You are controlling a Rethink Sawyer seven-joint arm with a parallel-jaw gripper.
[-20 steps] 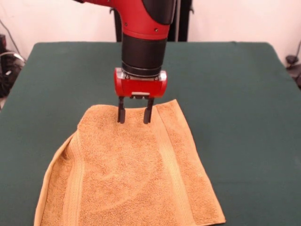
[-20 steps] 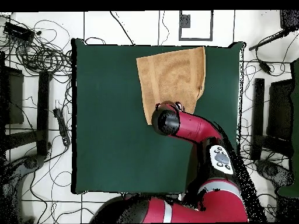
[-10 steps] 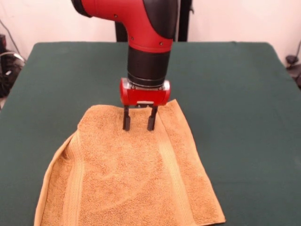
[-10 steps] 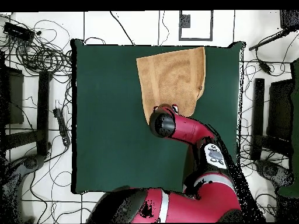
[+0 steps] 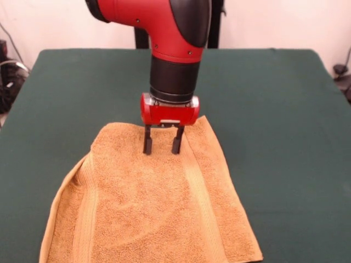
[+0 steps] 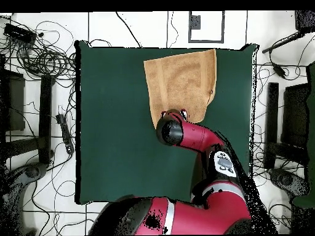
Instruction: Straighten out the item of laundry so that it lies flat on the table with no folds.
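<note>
We see the towel [image 5: 151, 203] lying on the green table [image 5: 274, 109], in the near part of the front view, with its near edge reaching the bottom of the picture. Most of it is already spread out, and the two ribbed bands run from far to near. On the left side, however, the edge is doubled over itself, so a fold is visible along that border.

The gripper [image 5: 162, 146] points straight down over the far end of the towel, a little right of the middle. Its two dark fingers [image 5: 147, 143] are spread apart, with bare cloth visible between them, so it pinches nothing. The tips are at the cloth or just above it; we cannot tell if they touch.

We judge that the main risk comes from this position. The fold is on the left, well apart from the gripper. If the fingers close here, they may pinch up a ridge in the part that is already flat. If the arm then drags, the whole towel could slide on the felt, or bunch up, and the left fold would stay. A grasp that takes only the loose terry loops could also slip off.
</note>
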